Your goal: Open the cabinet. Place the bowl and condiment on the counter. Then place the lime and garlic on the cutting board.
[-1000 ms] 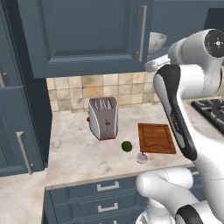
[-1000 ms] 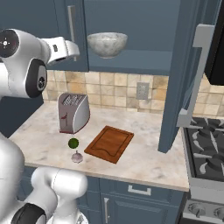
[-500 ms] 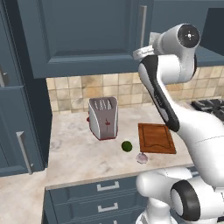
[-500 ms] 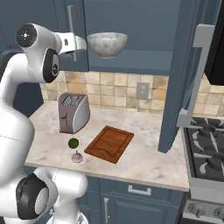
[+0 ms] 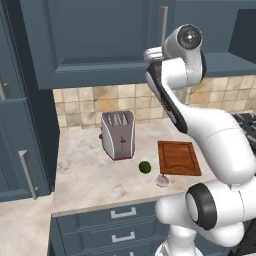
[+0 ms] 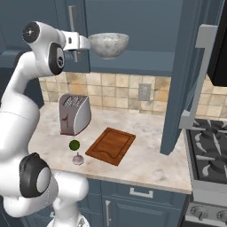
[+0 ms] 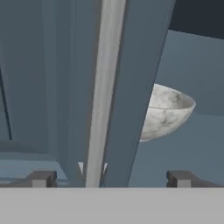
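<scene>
- Slate-blue cabinet [image 5: 100, 40] doors fill the top of the left base view, with the left door shut and its grey bar handle [image 5: 163, 22] just behind the arm's raised wrist. Below on the beige surface [image 5: 90, 175] stand a chrome toaster [image 5: 118, 134], the lime [image 5: 145, 167] near its right, the garlic [image 5: 162, 180] just beside the lime, and the cutting board [image 5: 178, 157] to the right, bare.
- Right base view: the right cabinet door [image 6: 184, 75] stands swung out, and the marble bowl [image 6: 108, 45] sits on the open shelf. The end effector [image 6: 86, 42] is level with that shelf, just left of the bowl and close to the shut door's handle [image 6: 72, 26]. Lime [image 6: 74, 145] and garlic [image 6: 78, 158] lie off the near left corner of the cutting board [image 6: 111, 145]. I cannot make out the condiment here.
- Hand view: the end effector [image 7: 109, 177] has its fingers spread wide and nothing between them but the handle [image 7: 103, 87] rising up the middle; the bowl [image 7: 166, 111] peeks out to the right behind the door's edge.
- Judgement: the opening step looks half done, and the arm seems lined up on the left door's handle. The next move likely calls for advancing until the bar sits between the fingers, closing, then pulling in an arc clear of the bowl.
</scene>
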You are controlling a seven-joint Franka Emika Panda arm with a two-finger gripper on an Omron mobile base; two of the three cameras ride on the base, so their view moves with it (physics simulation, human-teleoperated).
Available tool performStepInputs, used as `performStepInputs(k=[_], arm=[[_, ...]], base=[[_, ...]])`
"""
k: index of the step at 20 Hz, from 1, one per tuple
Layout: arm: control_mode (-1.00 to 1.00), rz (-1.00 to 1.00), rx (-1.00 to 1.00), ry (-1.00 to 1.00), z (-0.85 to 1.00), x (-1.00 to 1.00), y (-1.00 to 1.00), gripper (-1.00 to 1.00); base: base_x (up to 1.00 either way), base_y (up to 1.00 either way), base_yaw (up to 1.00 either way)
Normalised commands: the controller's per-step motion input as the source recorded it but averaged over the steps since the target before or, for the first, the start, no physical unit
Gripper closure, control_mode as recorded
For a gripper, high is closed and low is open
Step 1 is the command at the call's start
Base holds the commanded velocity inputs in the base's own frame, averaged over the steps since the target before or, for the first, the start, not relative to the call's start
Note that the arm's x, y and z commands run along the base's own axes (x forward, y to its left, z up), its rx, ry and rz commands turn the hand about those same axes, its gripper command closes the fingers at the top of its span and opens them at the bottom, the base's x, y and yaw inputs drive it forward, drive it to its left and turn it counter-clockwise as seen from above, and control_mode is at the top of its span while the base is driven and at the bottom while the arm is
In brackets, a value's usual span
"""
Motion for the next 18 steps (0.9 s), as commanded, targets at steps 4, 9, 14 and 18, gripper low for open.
performStepInputs(k=[4, 9, 14, 18], arm=[[-1.00, -0.03, 0.06, 0.00, 0.00, 0.67, -0.19, -1.00], [-1.00, 0.00, 0.01, 0.01, -0.03, 0.71, -0.10, -1.00], [-1.00, 0.00, 0.00, 0.00, 0.00, 0.48, 0.00, -1.00], [-1.00, 0.00, 0.00, 0.00, -0.12, 0.16, 0.00, 1.00]], base=[[0.00, 0.00, 0.00], [0.00, 0.00, 0.00], [0.00, 0.00, 0.00], [0.00, 0.00, 0.00]])
